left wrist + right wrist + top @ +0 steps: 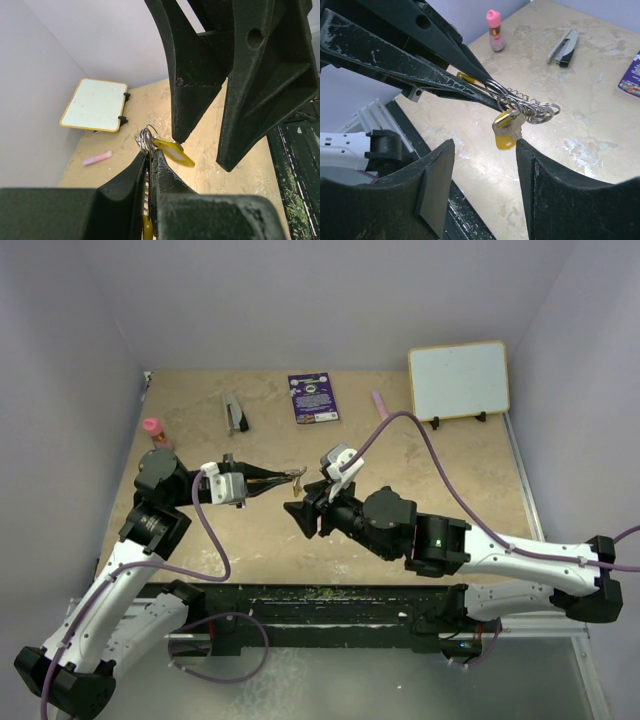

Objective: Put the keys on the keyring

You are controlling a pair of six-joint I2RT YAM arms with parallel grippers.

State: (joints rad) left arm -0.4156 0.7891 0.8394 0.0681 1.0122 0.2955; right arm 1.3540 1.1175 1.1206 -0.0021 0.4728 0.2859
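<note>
- From above: the left gripper [283,479] is pinched onto the keyring [297,476] and holds it above the table [420,470] at mid-table. The right gripper [308,498] faces it from 4 o'clock, jaws spread, holding nothing.
- Left wrist: the left gripper's fingers [131,175] are clamped on the keyring [145,139]. 1 yellow-headed key [173,151] dangles at 3 o'clock of the ring, just below one finger of the right gripper [202,150].
- Right wrist: the key [505,131] hangs between the wide-open fingers of the right gripper [485,147], touching neither as far as I can see. A second yellow sliver [465,77] shows between the left fingers; I can't tell what it is.
- The step looks like threading. Next, the right gripper needs to close gently on the key head.
</note>
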